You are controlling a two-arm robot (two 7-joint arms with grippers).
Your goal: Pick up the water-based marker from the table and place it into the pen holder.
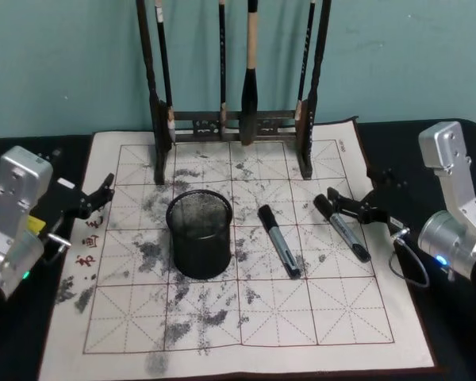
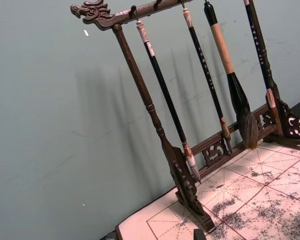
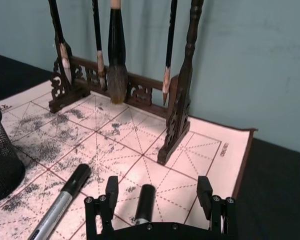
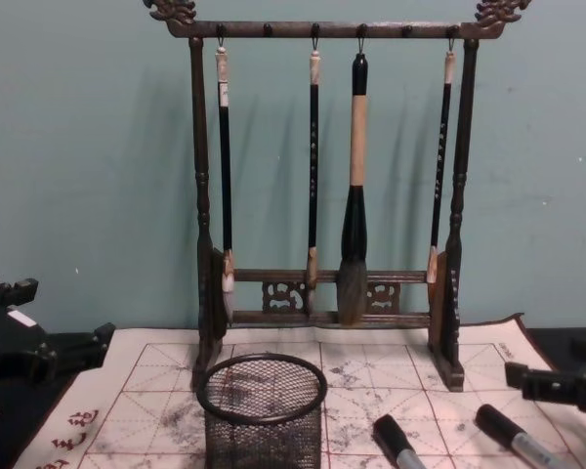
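Note:
Two black-capped grey markers lie on the inked grid mat. One marker (image 1: 279, 240) rests just right of the pen holder (image 1: 198, 234), a round black wire-mesh cup standing upright mid-mat. The other marker (image 1: 341, 228) lies farther right. My right gripper (image 1: 358, 193) hovers open over that marker's cap end. In the right wrist view the cap (image 3: 146, 200) sits between the spread fingers (image 3: 111, 192), with the first marker (image 3: 65, 200) off to one side and the pen holder (image 3: 0, 155) beyond it. My left gripper (image 1: 95, 198) stays open at the mat's left edge.
A tall dark wooden brush rack (image 1: 230, 127) with several hanging brushes stands across the back of the mat, in front of a teal wall. The mat (image 1: 246, 317) lies on a black tabletop, its near half bare of objects.

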